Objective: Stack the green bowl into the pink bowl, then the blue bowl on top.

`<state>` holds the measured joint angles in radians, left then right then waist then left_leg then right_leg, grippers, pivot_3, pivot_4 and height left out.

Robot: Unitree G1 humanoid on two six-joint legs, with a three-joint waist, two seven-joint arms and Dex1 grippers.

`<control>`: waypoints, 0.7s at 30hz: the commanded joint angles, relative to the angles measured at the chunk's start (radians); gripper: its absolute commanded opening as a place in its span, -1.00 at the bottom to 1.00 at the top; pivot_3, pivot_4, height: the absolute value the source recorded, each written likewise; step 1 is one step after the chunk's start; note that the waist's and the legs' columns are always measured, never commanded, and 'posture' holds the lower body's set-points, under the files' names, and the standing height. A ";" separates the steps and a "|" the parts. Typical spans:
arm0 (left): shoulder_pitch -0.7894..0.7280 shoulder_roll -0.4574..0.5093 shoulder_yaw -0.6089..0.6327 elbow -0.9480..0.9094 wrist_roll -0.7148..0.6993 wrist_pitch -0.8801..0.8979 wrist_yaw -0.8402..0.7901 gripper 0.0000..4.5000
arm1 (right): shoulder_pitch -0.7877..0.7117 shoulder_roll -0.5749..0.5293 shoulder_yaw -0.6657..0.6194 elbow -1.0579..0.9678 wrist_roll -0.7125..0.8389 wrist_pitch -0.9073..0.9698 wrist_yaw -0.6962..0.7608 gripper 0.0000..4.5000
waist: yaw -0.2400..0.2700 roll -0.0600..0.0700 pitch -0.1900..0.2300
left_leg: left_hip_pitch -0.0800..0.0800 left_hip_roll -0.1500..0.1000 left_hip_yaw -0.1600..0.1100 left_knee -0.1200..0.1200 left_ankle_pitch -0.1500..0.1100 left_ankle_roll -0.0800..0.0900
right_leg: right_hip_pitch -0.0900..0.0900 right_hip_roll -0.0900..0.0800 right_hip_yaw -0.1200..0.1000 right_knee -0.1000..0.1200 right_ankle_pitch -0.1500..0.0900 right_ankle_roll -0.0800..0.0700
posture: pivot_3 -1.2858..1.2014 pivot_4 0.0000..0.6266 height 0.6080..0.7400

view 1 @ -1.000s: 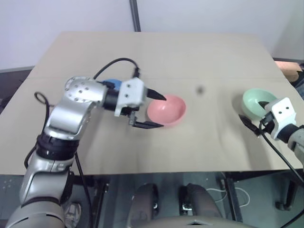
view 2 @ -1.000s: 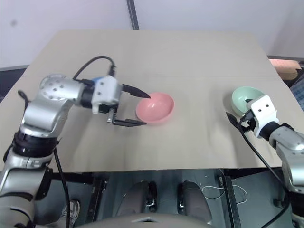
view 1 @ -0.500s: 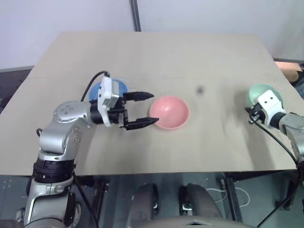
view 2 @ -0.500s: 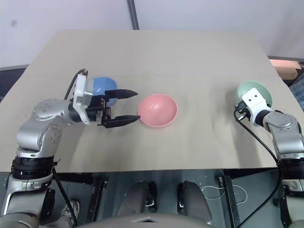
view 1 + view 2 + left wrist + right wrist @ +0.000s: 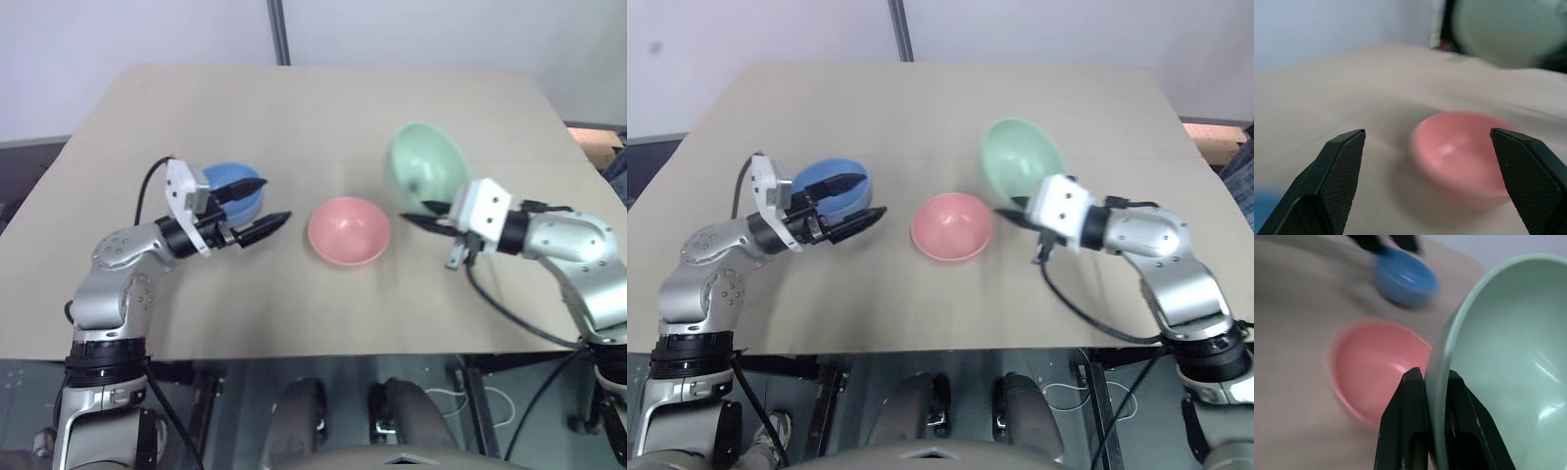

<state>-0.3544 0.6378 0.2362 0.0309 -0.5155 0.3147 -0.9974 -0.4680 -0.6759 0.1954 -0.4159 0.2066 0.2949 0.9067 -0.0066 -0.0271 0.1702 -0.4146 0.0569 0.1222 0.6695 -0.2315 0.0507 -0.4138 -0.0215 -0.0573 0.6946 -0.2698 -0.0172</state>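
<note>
Right gripper [image 5: 1432, 382] pinching rim of green bowl [image 5: 423, 166], one finger inside, one outside; bowl lifted off table [image 5: 323, 108], tilted on edge (hollow facing gripper). Pink bowl [image 5: 349, 230] upright on table just beyond right fingertips, lower, apart from green bowl. Left gripper [image 5: 257, 205] spread wide, holding nothing, pointing toward pink bowl with bare table between. Blue bowl [image 5: 232, 189] just beside left fingers, on far side; contact unclear.

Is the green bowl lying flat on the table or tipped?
Tipped: the green bowl hangs off the table, rim pinched in the right claw.
</note>
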 commanded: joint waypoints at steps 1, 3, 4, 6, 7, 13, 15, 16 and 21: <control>-0.047 0.015 0.030 0.050 0.019 -0.051 0.024 0.93 | -0.086 0.054 0.074 0.005 -0.020 -0.014 0.024 -0.99 | 0.004 0.000 0.000 | -0.001 -0.001 0.000 0.000 0.000 0.001 | 0.000 -0.001 0.000 0.000 0.001 -0.002 | 0.03 -0.52 1.00; -0.053 0.020 0.019 0.061 0.038 -0.073 0.031 0.93 | -0.127 0.112 0.141 0.097 -0.082 -0.040 0.008 -0.99 | 0.004 -0.001 0.000 | -0.001 -0.001 0.000 0.001 -0.001 0.001 | 0.000 -0.001 -0.001 0.000 0.002 -0.003 | 0.03 -0.52 1.00; -0.054 0.019 0.015 0.052 0.039 -0.072 0.035 0.93 | -0.140 0.134 0.167 0.153 -0.114 -0.065 -0.001 -0.99 | 0.002 -0.002 -0.001 | -0.001 -0.001 0.000 0.001 -0.001 0.001 | 0.000 -0.002 -0.001 0.000 0.002 -0.003 | 0.03 -0.52 1.00; -0.053 0.021 0.011 0.026 0.039 -0.072 0.041 0.93 | -0.150 0.144 0.200 0.241 -0.157 -0.113 0.018 -0.81 | 0.002 -0.002 -0.001 | 0.000 -0.001 0.000 0.001 -0.001 0.001 | 0.000 -0.002 -0.001 0.000 0.002 -0.003 | 0.03 -0.52 1.00; -0.050 0.025 0.011 0.015 0.038 -0.070 0.040 0.93 | -0.155 0.144 0.207 0.271 -0.171 -0.135 0.025 -0.60 | 0.003 -0.002 -0.001 | -0.001 -0.001 0.000 0.000 -0.001 0.001 | 0.000 -0.002 -0.001 0.000 0.002 -0.003 | 0.03 -0.52 1.00; -0.041 0.095 0.014 -0.021 0.094 -0.095 0.055 0.93 | -0.125 0.134 0.158 0.197 -0.134 -0.125 0.048 0.52 | -0.005 -0.002 0.000 | -0.001 -0.001 0.000 0.000 -0.001 0.001 | 0.000 -0.002 -0.002 0.000 0.002 -0.003 | 0.03 -0.52 1.00; -0.037 0.138 -0.013 -0.043 0.154 -0.069 0.086 0.93 | -0.100 0.133 0.111 0.136 -0.102 -0.094 0.027 0.70 | -0.006 -0.002 0.000 | -0.001 -0.001 0.000 0.000 -0.001 0.001 | -0.001 -0.002 -0.002 0.000 0.002 -0.003 | 0.03 -0.52 1.00; -0.030 0.158 -0.027 -0.060 0.197 -0.072 0.105 0.93 | -0.087 0.137 0.074 0.096 -0.063 -0.058 0.017 0.70 | -0.006 -0.002 0.000 | -0.001 -0.001 0.000 -0.001 -0.001 0.001 | -0.001 -0.002 -0.002 0.000 0.002 -0.003 | 0.03 -0.52 1.00; -0.004 0.303 -0.116 -0.137 0.392 -0.025 0.136 0.93 | -0.006 0.105 -0.133 -0.114 0.164 0.144 -0.019 0.70 | -0.003 -0.002 0.000 | -0.001 -0.001 0.000 -0.001 -0.001 0.001 | 0.000 -0.003 -0.002 0.000 0.002 -0.003 | 0.03 -0.52 1.00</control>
<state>-0.3485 0.8878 0.1453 -0.0570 -0.2043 0.2681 -0.8754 -0.4958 -0.5453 0.1650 -0.4304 0.2817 0.3741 0.9053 -0.0100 -0.0292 0.1702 -0.4158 0.0557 0.1217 0.6683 -0.2325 0.0517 -0.4142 -0.0253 -0.0600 0.6943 -0.2680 -0.0207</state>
